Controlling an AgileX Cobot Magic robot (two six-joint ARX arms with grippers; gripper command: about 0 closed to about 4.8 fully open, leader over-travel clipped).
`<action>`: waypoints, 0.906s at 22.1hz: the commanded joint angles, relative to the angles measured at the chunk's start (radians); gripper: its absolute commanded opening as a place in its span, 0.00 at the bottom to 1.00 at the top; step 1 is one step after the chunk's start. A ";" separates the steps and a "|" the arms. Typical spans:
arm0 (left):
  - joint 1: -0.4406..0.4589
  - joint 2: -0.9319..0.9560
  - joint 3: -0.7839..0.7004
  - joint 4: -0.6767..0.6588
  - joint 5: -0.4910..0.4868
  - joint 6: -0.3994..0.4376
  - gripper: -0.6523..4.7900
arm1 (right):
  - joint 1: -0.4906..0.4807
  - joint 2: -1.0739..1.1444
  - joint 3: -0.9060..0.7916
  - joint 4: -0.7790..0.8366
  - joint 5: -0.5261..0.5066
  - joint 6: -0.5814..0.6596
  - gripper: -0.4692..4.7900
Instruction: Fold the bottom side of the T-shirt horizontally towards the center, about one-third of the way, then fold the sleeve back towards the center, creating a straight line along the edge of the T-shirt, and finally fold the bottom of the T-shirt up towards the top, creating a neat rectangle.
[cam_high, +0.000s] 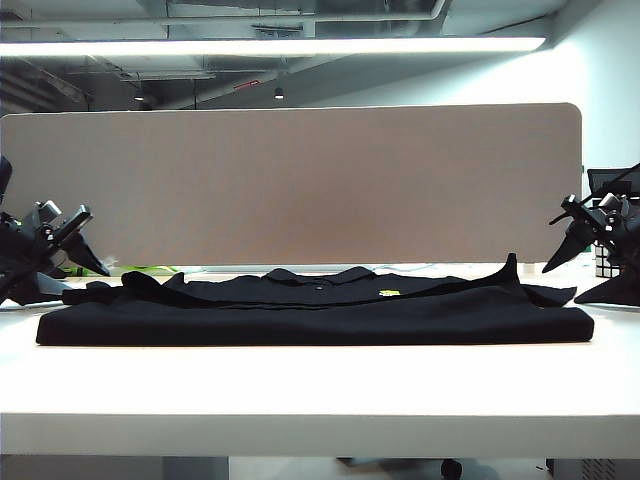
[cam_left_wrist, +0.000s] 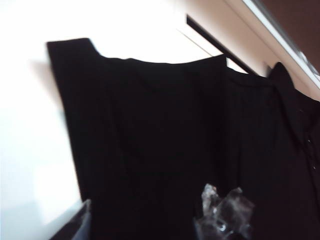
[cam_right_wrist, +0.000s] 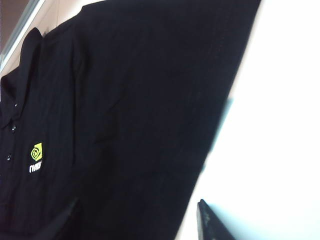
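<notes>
The black T-shirt lies spread across the white table. Its collar is at the back middle and a yellow-green logo sits just to its right. The near side is doubled over into a thick straight band. Among the black folds I cannot tell which edge is the bottom hem. My left gripper hangs open above the shirt's left end, with dark cloth below its spread fingers. My right gripper hangs open above the right end, over the shirt's edge. Neither holds anything.
A beige partition closes off the back of the table. A Rubik's cube stands behind my right gripper. Something green lies at the back left. Bare white tabletop runs in front of the shirt to the table's front edge.
</notes>
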 joint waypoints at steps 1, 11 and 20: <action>-0.013 0.026 -0.008 -0.046 0.013 -0.017 0.57 | 0.002 0.013 -0.004 -0.008 0.022 0.013 0.69; -0.013 0.029 -0.008 -0.045 0.016 -0.017 0.57 | 0.029 0.034 -0.005 0.008 0.018 0.031 0.67; -0.013 0.029 -0.008 -0.047 0.035 -0.016 0.57 | 0.052 0.034 -0.005 0.012 0.022 0.031 0.65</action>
